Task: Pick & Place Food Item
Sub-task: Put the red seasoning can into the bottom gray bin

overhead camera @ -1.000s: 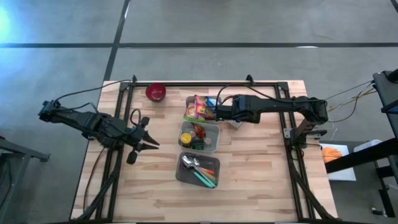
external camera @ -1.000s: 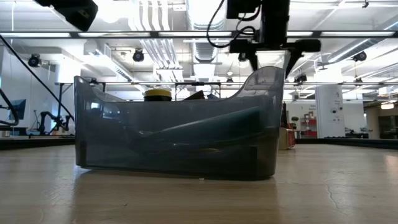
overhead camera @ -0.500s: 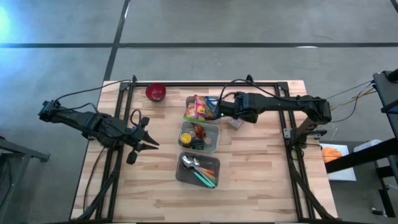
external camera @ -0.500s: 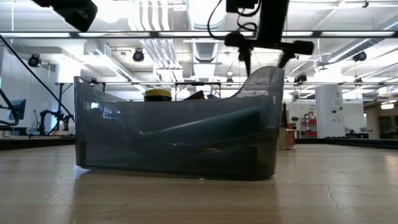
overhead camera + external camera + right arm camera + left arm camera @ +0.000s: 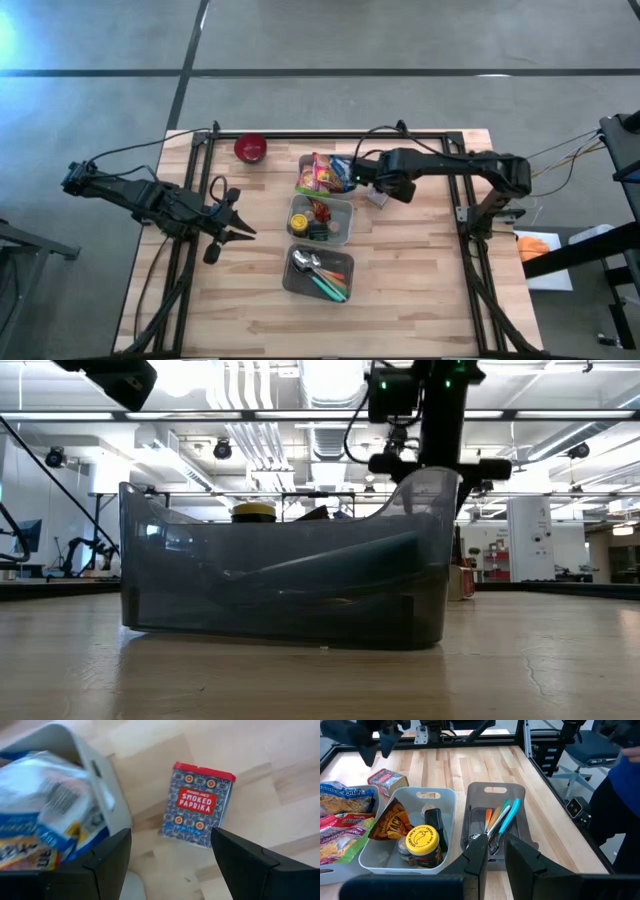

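Table: wooden top [image 5: 420,280] carrying three bins in a row, both arms over it.
Right arm: reaches in from the right side; right gripper [image 5: 170,851] hangs above the board beside the far white bin [image 5: 82,750]; fingers spread wide, nothing between them.
Left arm: parked at the left side of the table; left gripper [image 5: 493,851] nearly closed, a narrow gap between the fingers, nothing held; it points toward the bins.
White snack bin: just to one side of the right gripper, stuffed with bright snack bags [image 5: 320,173]; one finger sits over its corner.
Middle white bin [image 5: 445,800]: ahead of the left gripper; holds a yellow-lidded jar [image 5: 422,841], an orange chip bag [image 5: 392,820] and a dark bottle.
Grey bin [image 5: 318,275]: straight ahead of the left gripper, nearest of the three to it; holds utensils, spoons plus orange, green and teal handles.
Red bowl [image 5: 250,148]: far edge of the table, well apart from both grippers.
Smoked paprika tin [image 5: 197,804]: task item; lies flat on the wood, label up, red lid end away from the right gripper. It lies directly ahead of the open fingers, in line with the gap, not touching either finger, just beside the snack bin and clear of it.
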